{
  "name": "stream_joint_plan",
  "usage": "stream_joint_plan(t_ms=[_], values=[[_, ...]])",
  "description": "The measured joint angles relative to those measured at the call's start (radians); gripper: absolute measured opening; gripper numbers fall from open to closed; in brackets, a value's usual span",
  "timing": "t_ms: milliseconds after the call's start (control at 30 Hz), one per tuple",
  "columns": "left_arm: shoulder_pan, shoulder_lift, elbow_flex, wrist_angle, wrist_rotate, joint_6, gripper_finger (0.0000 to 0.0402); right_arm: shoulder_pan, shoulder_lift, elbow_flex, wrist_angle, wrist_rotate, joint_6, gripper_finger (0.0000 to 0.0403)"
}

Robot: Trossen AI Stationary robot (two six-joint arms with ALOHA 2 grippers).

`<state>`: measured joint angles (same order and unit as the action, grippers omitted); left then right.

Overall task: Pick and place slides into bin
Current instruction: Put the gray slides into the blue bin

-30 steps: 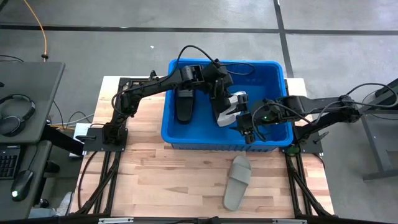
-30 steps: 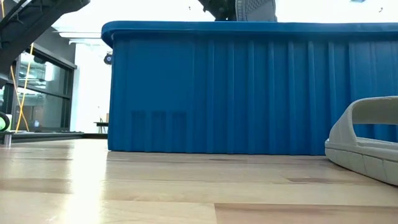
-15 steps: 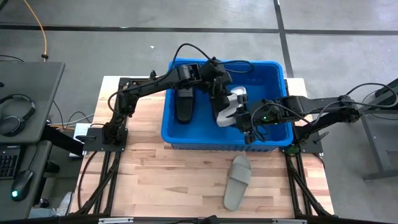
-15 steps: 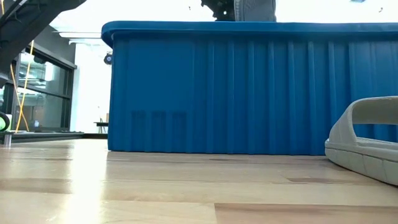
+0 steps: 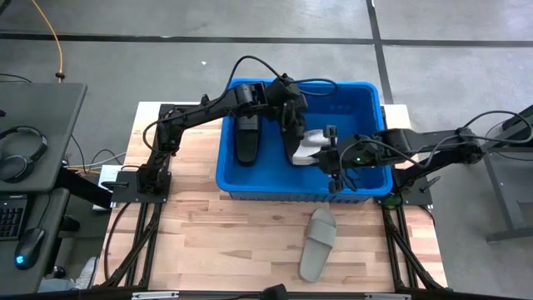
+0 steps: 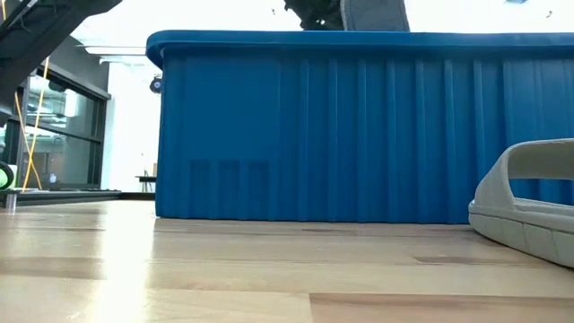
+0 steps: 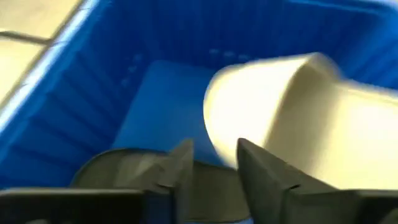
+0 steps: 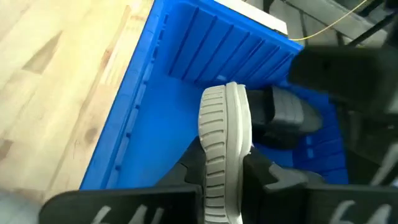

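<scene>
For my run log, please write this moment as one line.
right gripper: shut on grey slide over bin | left gripper: jaws open, beside it | second grey slide: on table

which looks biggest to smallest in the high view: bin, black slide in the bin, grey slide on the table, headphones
1. bin
2. grey slide on the table
3. black slide
4. headphones, a little smaller

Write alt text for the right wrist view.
The right pincer is clamped on the ribbed edge of a light grey slide, holding it on edge over the inside of the blue bin. A black slide lies in the bin behind it, and the wooden table runs alongside.
</scene>
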<state>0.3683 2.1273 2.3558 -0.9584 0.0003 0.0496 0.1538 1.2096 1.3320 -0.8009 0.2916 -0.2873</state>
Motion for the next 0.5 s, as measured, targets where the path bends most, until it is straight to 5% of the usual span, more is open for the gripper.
stream_joint_plan(t_ms=[267, 500], values=[[0.011, -0.021, 0.000, -0.009, -0.129, 0.049, 0.0237, 0.009, -0.005, 0.118, -0.168, 0.092, -0.002, 0.0021], [0.028, -0.145, 0.000, -0.061, -0.103, 0.026, 0.0240, -0.058, -0.031, 0.095, -0.234, 0.036, 0.018, 0.0021]])
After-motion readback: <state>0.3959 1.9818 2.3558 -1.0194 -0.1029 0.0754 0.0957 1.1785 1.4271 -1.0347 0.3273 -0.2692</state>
